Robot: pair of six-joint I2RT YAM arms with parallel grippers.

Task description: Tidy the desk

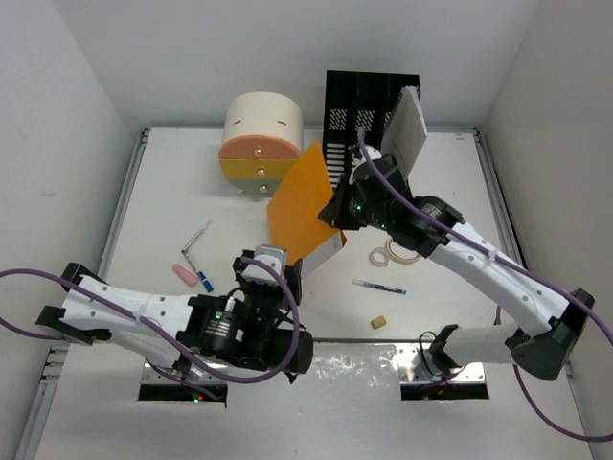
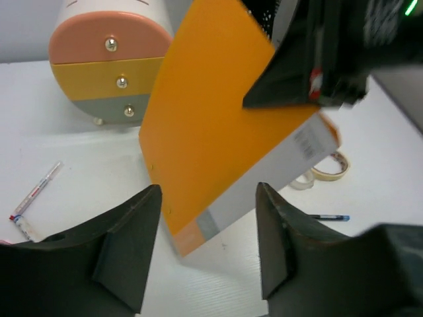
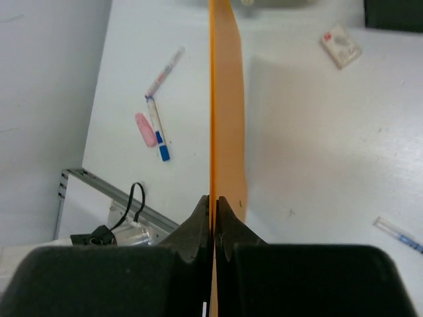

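well, the white desk [image 1: 172,192] fills the top view, with its foil strip [image 1: 354,359] along the near edge at 6 o'clock. just past the strip, at about 7 o'clock, the left pincer [image 1: 273,268] is half open and holds nothing. the low corner of the orange folder [image 1: 302,206] sits just ahead of its fingers [image 2: 132,231]. a small tan block [image 1: 379,322] and a blue pen [image 1: 378,287] lie at 5 o'clock. a pink eraser [image 1: 184,275], a marker [image 1: 203,281] and a white pen [image 1: 196,233] lie near each other at 8 o'clock. two tape rolls [image 1: 395,253] lie at 3 o'clock. at the middle the folder is tilted up, and i cannot tell if its corner touches the desk. the right pincer [image 3: 213,201] is shut tight on the folder's thin edge. far back, the drawers [image 1: 261,144] sit at 11 o'clock and the black rack [image 1: 369,105] at 1 o'clock.
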